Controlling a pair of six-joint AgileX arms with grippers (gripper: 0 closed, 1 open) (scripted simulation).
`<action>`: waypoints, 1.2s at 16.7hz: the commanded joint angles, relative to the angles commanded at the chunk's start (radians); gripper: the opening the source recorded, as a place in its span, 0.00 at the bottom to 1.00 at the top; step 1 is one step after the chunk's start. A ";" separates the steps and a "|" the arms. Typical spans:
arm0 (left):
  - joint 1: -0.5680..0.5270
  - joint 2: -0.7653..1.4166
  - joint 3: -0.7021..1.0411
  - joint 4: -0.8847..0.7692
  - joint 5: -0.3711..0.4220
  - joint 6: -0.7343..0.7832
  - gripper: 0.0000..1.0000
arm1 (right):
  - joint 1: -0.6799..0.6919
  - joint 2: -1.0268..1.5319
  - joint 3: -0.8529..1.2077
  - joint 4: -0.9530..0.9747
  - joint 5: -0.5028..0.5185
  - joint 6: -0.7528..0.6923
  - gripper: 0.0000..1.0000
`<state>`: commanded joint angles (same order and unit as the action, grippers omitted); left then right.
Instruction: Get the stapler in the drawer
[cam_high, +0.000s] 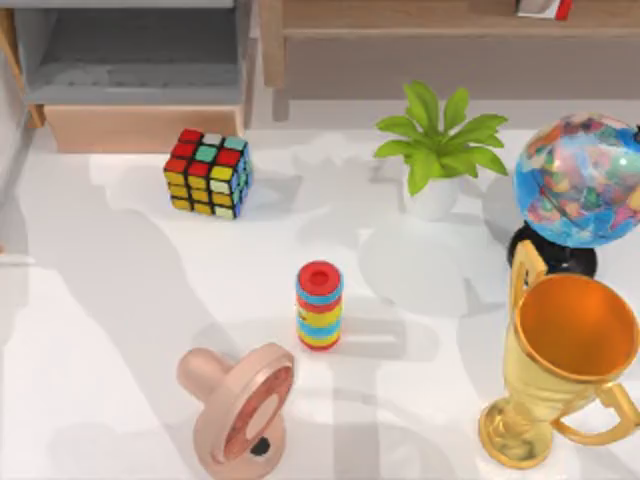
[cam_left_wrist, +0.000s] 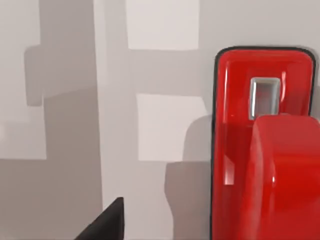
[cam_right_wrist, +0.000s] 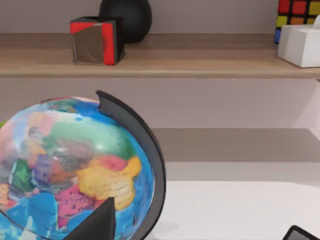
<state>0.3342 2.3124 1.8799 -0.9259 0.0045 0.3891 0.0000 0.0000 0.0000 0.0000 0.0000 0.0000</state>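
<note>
The stapler (cam_left_wrist: 265, 150) is bright red with a small silver window on its top. It lies close under my left wrist camera on a pale, shadow-striped surface. One dark fingertip (cam_left_wrist: 107, 222) of my left gripper (cam_left_wrist: 200, 231) stands well off the stapler's side without touching it, and the other finger is hidden. The drawer (cam_high: 140, 128) stands pulled out at the table's back left, grey inside with a tan front panel. My right gripper (cam_right_wrist: 200, 231) hovers open near the globe (cam_right_wrist: 75, 165), its two dark tips far apart.
A Rubik's cube (cam_high: 208, 172) sits just in front of the drawer. A striped ring stack (cam_high: 319, 305) stands mid-table, a pink bell-like object (cam_high: 240, 405) near the front, a potted plant (cam_high: 437, 150), the globe (cam_high: 580, 185) and a gold trophy (cam_high: 565, 365) on the right. A brown shelf (cam_high: 440, 20) runs along the back.
</note>
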 joint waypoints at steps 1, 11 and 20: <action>0.000 0.000 0.000 0.000 0.000 0.000 1.00 | 0.000 0.000 0.000 0.000 0.000 0.000 1.00; 0.021 -0.126 -0.081 0.274 0.071 0.153 1.00 | 0.000 0.000 0.000 0.000 0.000 0.000 1.00; 0.271 -0.385 -0.517 1.088 0.270 0.607 1.00 | 0.000 0.000 0.000 0.000 0.000 0.000 1.00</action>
<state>0.6055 1.9278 1.3633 0.1624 0.2745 0.9959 0.0000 0.0000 0.0000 0.0000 0.0000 0.0000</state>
